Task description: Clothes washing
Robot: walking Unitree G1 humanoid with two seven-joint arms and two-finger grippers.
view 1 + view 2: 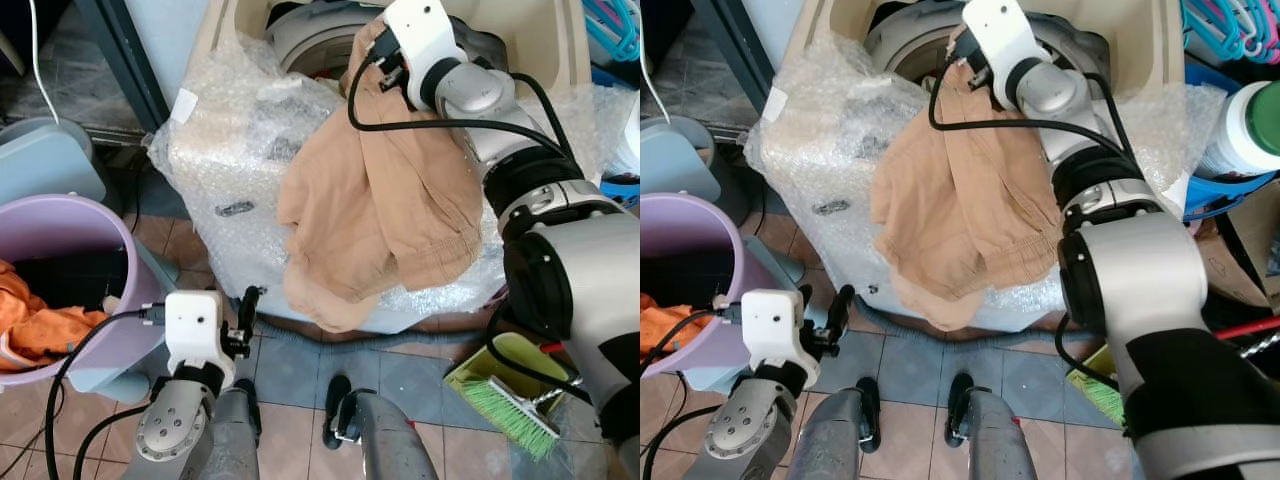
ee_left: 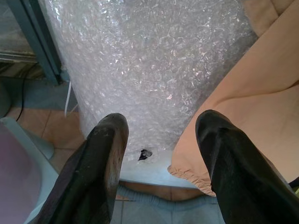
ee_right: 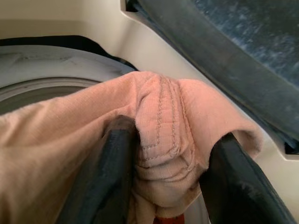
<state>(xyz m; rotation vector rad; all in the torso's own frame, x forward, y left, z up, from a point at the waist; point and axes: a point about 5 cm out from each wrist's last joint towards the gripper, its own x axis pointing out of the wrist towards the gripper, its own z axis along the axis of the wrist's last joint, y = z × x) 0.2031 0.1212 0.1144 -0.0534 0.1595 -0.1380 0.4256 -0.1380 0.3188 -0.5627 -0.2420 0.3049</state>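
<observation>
The washing machine [image 1: 300, 170] is the biggest thing here, a top-loader with its front wrapped in bubble wrap [image 1: 235, 150], presumably left on as packing. Its drum opening [image 3: 42, 88] lies directly under the right end effector [image 3: 170, 158], which is reached out over the rim. One machine, one opening.

Next in size is the tan garment [image 1: 380, 210], a single pair of trousers by the look of the seams and cuffed hem. The right end effector has a bunched fold of its waistband between the two black fingers [image 3: 117, 154], which are spread open. From there the cloth hangs toward the robot, draped over the machine's front edge and down the bubble wrap. It is to be fed into the drum, I judge; most of it is outside as yet.

The lilac laundry basket [image 1: 70, 220] stands on the floor just beside the left end effector [image 1: 247, 310], on its outer side, handy for the next pick. One orange garment [image 1: 40, 325] lies in it.

The left end effector hangs low before the machine's front, its two fingers spread and holding nothing, with the trousers' hem just past one fingertip [image 2: 233, 154].

Smallest: one green brush [image 1: 510, 410], on the floor well below the right end effector.
</observation>
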